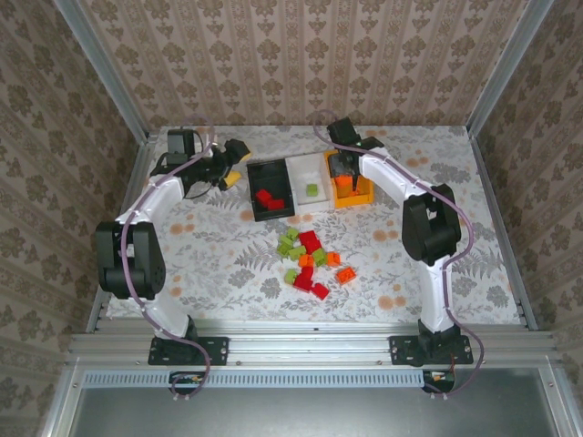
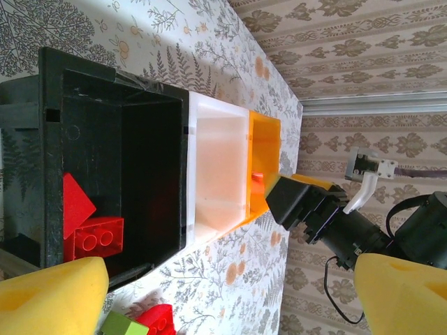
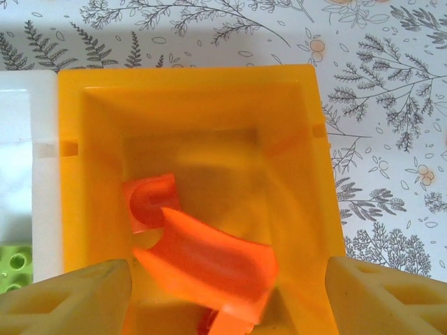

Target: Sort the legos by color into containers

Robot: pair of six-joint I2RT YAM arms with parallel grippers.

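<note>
The right gripper (image 3: 227, 287), jaws apart, hung over the far orange bin (image 3: 325, 181) where an orange brick (image 3: 209, 265) lay free; lifting straight up would likely clear its sides before reaching the near pile of legos (image 1: 308, 259).

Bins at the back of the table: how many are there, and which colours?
3, joined in a row: the black bin on the left, the white bin in the middle, the orange bin on the right. None looks hidden.

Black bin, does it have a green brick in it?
No, the black bin holds red bricks, and the green brick sits in the white bin.
</note>
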